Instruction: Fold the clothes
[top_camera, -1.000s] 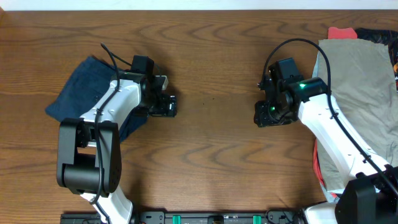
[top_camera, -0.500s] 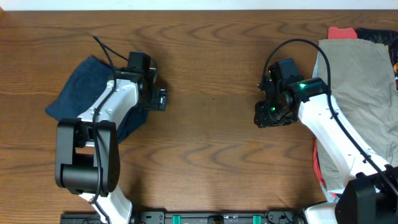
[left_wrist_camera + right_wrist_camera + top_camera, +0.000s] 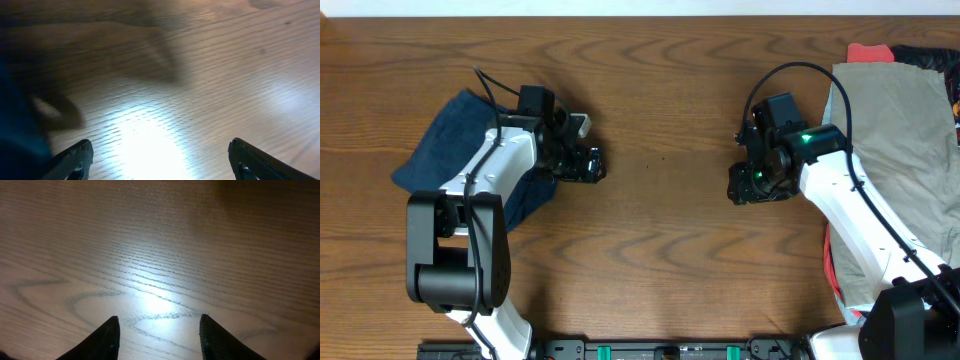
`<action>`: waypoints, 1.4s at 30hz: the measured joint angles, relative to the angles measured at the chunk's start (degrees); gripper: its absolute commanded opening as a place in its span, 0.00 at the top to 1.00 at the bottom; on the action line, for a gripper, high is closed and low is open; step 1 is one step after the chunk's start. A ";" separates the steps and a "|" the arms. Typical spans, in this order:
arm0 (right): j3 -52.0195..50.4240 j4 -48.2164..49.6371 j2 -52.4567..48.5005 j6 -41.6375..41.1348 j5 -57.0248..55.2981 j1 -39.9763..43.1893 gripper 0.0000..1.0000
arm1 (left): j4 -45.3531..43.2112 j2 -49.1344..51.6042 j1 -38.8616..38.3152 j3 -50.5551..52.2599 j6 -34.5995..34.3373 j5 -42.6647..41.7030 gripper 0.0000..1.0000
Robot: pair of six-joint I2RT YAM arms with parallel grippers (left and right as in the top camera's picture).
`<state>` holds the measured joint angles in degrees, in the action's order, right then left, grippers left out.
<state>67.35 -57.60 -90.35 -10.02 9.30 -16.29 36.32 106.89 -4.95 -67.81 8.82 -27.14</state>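
The folded dark navy shorts (image 3: 442,150) lie at the left of the wooden table (image 3: 660,240), partly under my left arm. My left gripper (image 3: 588,164) is open and empty just right of the shorts; in the left wrist view (image 3: 159,160) it hangs over bare wood, with a blurred navy edge (image 3: 15,125) at the left. My right gripper (image 3: 752,186) is open and empty over bare wood, left of the khaki-grey shorts (image 3: 890,130). In the right wrist view (image 3: 159,335) only wood shows between the fingers.
At the right edge, red (image 3: 868,52) and black (image 3: 930,58) pieces lie behind the khaki-grey shorts, and a red piece (image 3: 832,268) shows beside my right arm. The table's far edge runs along the top.
My left gripper pulled back toward the navy shorts, then swung out right again and turned. The right arm and the clothes have not moved.
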 measured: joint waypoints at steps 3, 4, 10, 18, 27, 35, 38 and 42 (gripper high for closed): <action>0.00 0.00 0.00 0.00 -0.07 0.00 0.50 | 0.11 0.00 0.00 0.02 0.31 -1.09 0.13; 0.00 0.00 0.00 0.00 -0.09 0.00 0.50 | 0.11 0.00 -0.02 0.02 0.37 -1.07 0.13; 0.00 -0.24 0.00 0.00 -0.15 0.00 0.50 | -3.74 0.00 -0.02 2.89 0.39 2.43 0.12; 0.00 -0.63 0.00 0.00 -0.15 0.00 0.50 | -10.38 -0.48 0.04 5.66 0.50 12.55 0.12; 0.00 -1.09 0.00 0.00 -0.15 0.00 0.49 | -21.22 -0.15 7.02 7.04 -1.73 26.27 0.06; 0.00 -0.87 0.00 -0.02 -0.17 0.00 0.46 | -23.65 -0.15 11.93 7.04 -5.84 27.28 0.02; 0.00 -0.39 0.00 -0.02 -0.15 0.00 0.40 | -23.32 -0.15 10.97 7.04 -6.25 23.80 0.02; 0.00 0.44 0.00 -0.22 -0.17 0.00 0.26 | -22.69 -0.15 7.04 7.04 -6.71 18.84 0.02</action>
<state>67.35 -57.17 -90.35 -10.24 9.13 -16.29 13.63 106.74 2.09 -60.77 2.11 -8.29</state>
